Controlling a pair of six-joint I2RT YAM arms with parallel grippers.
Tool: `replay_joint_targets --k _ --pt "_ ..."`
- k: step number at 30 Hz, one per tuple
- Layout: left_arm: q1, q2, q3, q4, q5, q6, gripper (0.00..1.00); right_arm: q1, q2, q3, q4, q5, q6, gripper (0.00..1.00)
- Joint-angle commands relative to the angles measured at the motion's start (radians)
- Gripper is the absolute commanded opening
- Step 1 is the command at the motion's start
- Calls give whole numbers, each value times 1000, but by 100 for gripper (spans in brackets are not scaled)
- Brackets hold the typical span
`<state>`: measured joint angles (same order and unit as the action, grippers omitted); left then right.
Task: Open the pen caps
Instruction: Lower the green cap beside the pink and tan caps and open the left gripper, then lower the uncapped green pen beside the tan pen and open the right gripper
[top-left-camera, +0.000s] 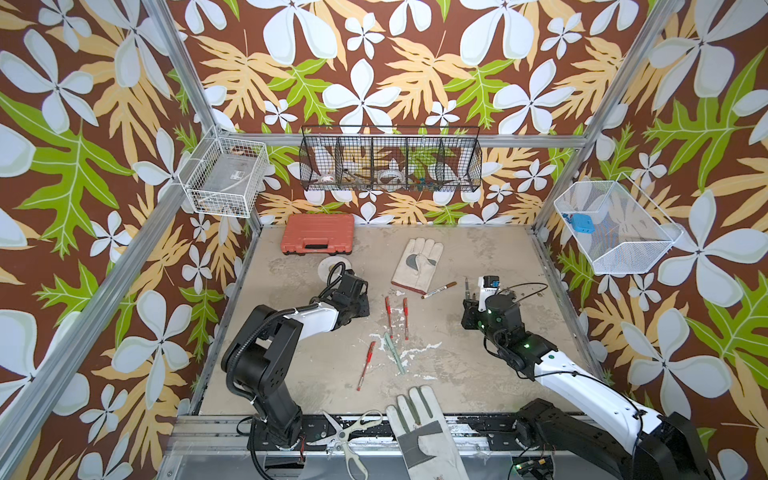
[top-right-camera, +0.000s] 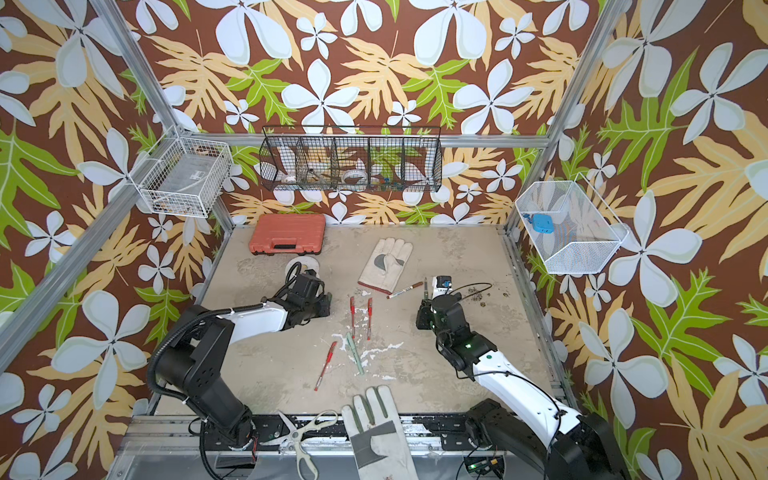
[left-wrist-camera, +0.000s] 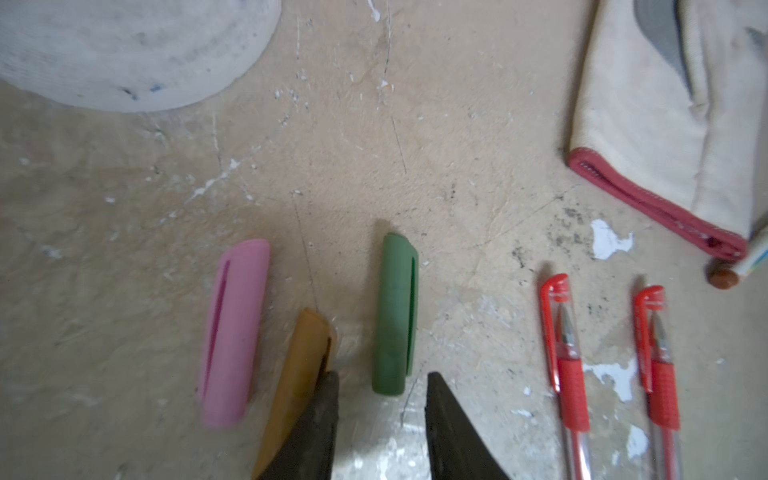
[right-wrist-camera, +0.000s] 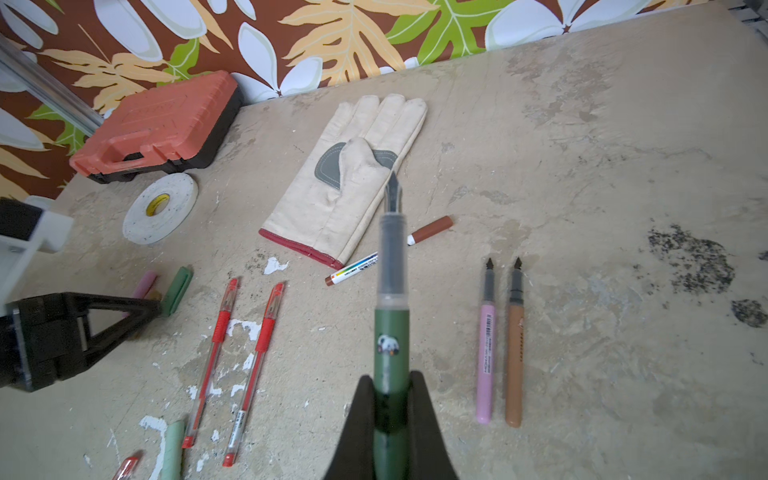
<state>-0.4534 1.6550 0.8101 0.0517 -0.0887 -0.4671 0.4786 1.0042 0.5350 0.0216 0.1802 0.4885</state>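
Green-barrelled, the dark green pen (right-wrist-camera: 390, 332) sat clamped in R gripper (right-wrist-camera: 390, 390), jaws narrow & tight on the barrel, bare nib pointing away from them. L gripper (left-wrist-camera: 380, 376) had its jaws partly apart w/ nothing pinched. The dark green cap (left-wrist-camera: 395, 311) lay flat on the table (top-left-camera: 449, 386), its near end just btwn the tips w/ gaps either side. The gold cap (left-wrist-camera: 299, 374) ran behind one finger, contact unclear, & the pink cap (left-wrist-camera: 235, 332) lay just beside the gold cap. Only the L wrist view showed all 3 caps plainly, since both top views hid them under the L arm. Only the R wrist view showed the pink pen (right-wrist-camera: 486, 345) & gold pen (right-wrist-camera: 514, 345), both uncapped, parallel, side by side on the table near R gripper. Both top views hid them behind the R arm. The 2 red pens (top-left-camera: 388, 311) lay capped side by side mid-table. A 3rd red pen (top-left-camera: 365, 365) & the mint pen (top-left-camera: 392, 351) lay nearer the front edge. The white marker (top-left-camera: 438, 289), brown cap on, lay by the cuff of the work glove (top-left-camera: 417, 262).
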Motion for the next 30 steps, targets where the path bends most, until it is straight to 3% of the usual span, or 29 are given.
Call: replay_joint_targets --k 1,12,18,25,30 --pt "-10 -60 -36 60 18 12 39 -6 14 -1 -1 76 0 0" --pt "-53 -285 -222 401 264 54 40 -249 188 -19 52 -27 21 0" --pt "-64 -313 -250 470 341 48 40 -277 294 34 19 43 8 1" --pt "-71 -321 -241 445 319 51 41 -297 425 87 2 13 -5 6" --pt "-73 -326 -251 478 365 49 41 -305 513 120 -7 -11 -5 11"
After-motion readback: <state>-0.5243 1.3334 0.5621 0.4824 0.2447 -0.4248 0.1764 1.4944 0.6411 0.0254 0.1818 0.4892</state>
